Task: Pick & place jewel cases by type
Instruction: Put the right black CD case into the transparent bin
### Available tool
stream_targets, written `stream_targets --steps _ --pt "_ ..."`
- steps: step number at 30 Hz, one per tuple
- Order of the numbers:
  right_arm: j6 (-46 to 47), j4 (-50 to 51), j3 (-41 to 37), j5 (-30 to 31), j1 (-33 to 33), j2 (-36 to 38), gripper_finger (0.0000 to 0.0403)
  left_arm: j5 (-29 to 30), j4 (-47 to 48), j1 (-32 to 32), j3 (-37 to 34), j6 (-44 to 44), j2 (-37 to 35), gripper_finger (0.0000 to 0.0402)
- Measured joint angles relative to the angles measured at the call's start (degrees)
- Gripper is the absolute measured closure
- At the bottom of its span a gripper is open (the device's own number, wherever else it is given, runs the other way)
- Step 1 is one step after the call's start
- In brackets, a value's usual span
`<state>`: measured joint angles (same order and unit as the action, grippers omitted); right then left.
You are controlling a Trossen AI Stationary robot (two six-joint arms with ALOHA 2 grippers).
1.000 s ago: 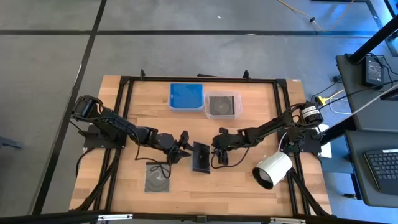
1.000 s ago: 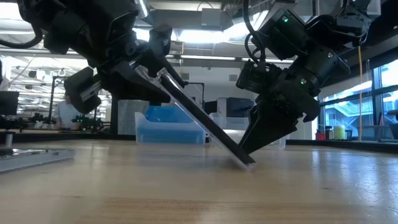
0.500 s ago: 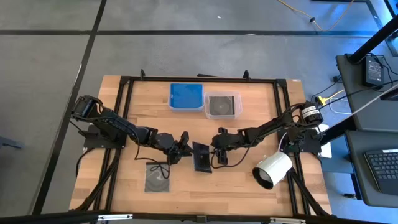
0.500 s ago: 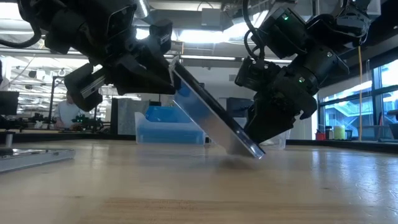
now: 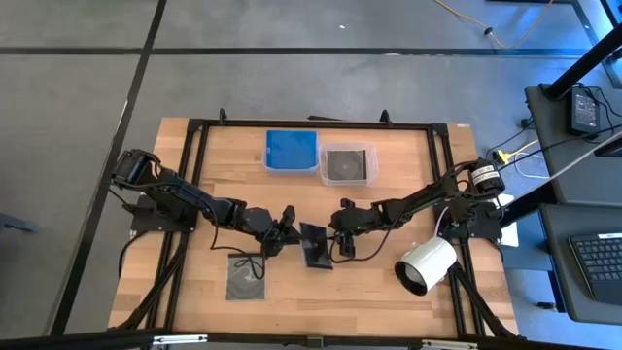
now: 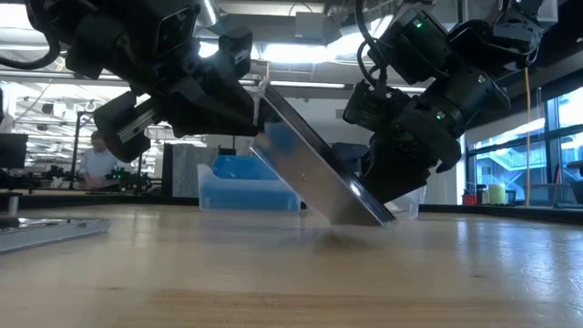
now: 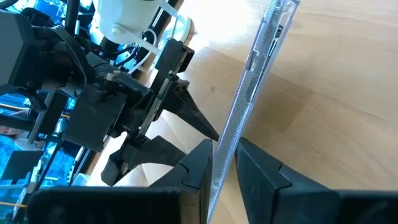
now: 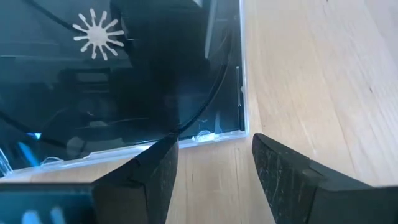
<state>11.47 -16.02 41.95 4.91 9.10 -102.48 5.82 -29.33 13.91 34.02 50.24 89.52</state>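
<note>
Wooden table (image 5: pixel 389 209) — lab room behind.

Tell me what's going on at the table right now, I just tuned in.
The left gripper is pinching the edge of a thin dark clear-edged plastic jewel case at mid-table, holding it tilted with its low corner just off the wooden table. The right gripper sits open at that low end, fingers not closed on the case. Another grey jewel case lies flat near the front. At the back, the clear tub with blue cases stands beside the clear tub with dark cases.
</note>
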Motion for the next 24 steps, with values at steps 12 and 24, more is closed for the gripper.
stream_targets --steps 12,24 --pt "-2.9 0.5 0.0 4.5 0.0 0.1 0.0193 0.5 7.3 0.1 0.1 -3.0 0.0 0.0352" --pt "-4.2 -0.6 0.0 8.3 0.0 0.1 0.0193 3.1 7.7 0.0 0.0 -3.1 0.1 0.0355"
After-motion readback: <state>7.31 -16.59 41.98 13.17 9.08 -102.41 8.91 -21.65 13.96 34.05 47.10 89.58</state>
